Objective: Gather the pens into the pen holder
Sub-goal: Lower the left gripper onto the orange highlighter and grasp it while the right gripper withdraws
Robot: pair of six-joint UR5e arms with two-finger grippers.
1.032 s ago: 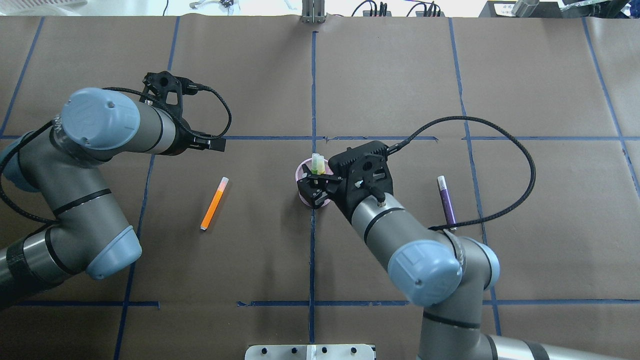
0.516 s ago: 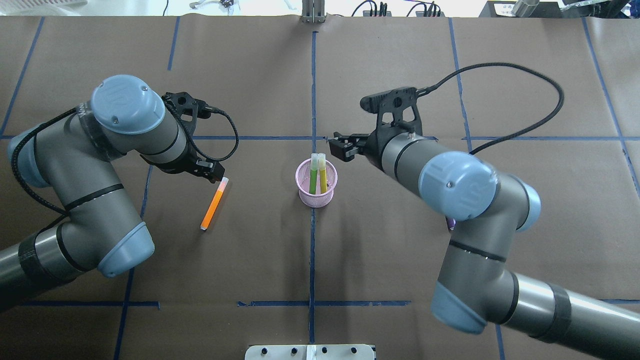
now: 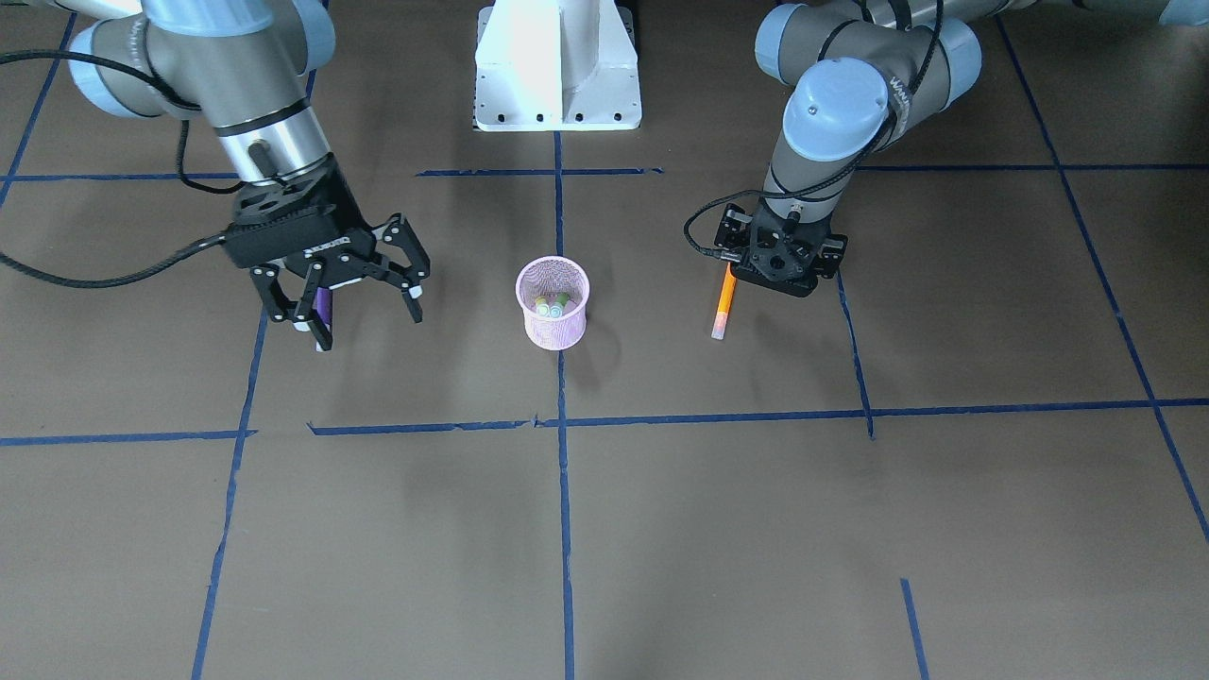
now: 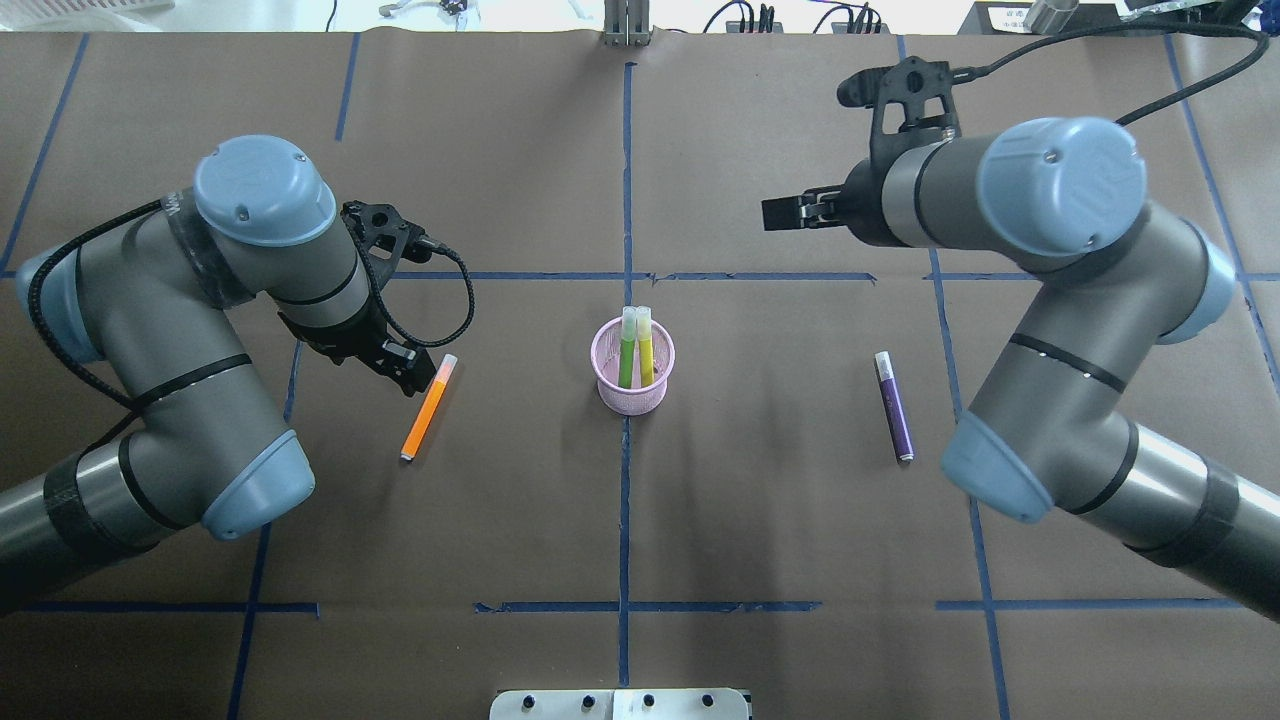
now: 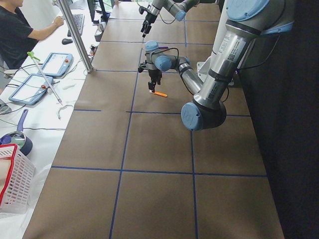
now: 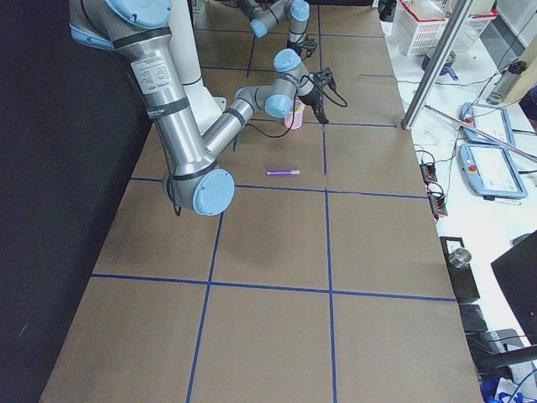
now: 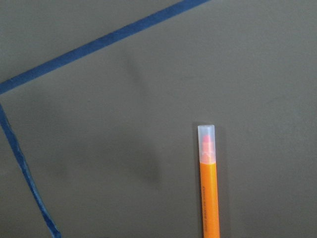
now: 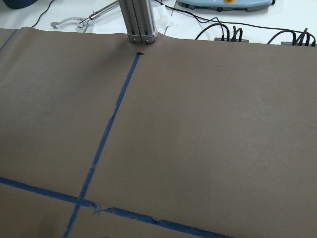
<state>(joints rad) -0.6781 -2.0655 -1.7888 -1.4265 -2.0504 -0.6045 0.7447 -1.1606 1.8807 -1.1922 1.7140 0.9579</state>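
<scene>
The pink mesh pen holder (image 4: 632, 392) stands at the table's middle, also in the front view (image 3: 553, 321). A green pen (image 4: 627, 355) and a yellow pen (image 4: 646, 358) stand in it. The orange pen (image 4: 426, 410) lies to its left, also in the left wrist view (image 7: 208, 193). My left gripper (image 4: 405, 372) hangs just beside that pen's cap end; its fingers do not show. The purple pen (image 4: 894, 408) lies to the holder's right. My right gripper (image 3: 364, 316) is open, empty and raised above the table, far from the holder (image 4: 787, 212).
Brown paper with blue tape lines (image 4: 627, 180) covers the table. A metal post (image 8: 138, 22) and cables stand at the far edge. The robot's white base (image 3: 557, 66) sits at the near edge. An operator's desk with tablets (image 5: 45, 69) lies beyond the far edge.
My right gripper let go above the holder, then rose and swung away to the far right. My left gripper came down toward the orange pen's cap end.
</scene>
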